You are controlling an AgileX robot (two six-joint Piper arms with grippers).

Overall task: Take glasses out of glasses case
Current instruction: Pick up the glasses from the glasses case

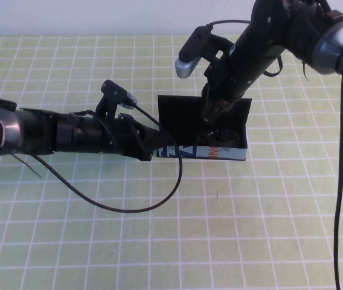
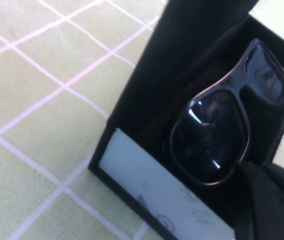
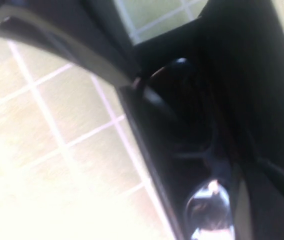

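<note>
Black on black at the middle of the green checked tablecloth (image 1: pixel 69 241): my right gripper (image 1: pixel 215 124) reaches down into the open glasses case (image 1: pixel 186 151), its jaws drawn fully together; the glasses (image 2: pixel 222 130) lie inside the case directly beneath that claw, dark lenses up, frame still resting against the box walls; whether my closed jaws are actually touching the lid I cannot say for sure, since my own arm hides the contact from above and the wrist camera looks along the rim in shadow; my judgement is that this is the lid-opening step, the closed jaws pushing the lid back at the far end of the case from my other claw. My left gripper (image 1: pixel 153 148) sits level with the table, right at the end of the case where the white printed front begins, apparently steadying the box; I cannot tell how its fingers stand. Lid upright behind my right claw, glasses not yet out; the next move is to go on pushing the lid back open, slow enough that the case stays down.
</note>
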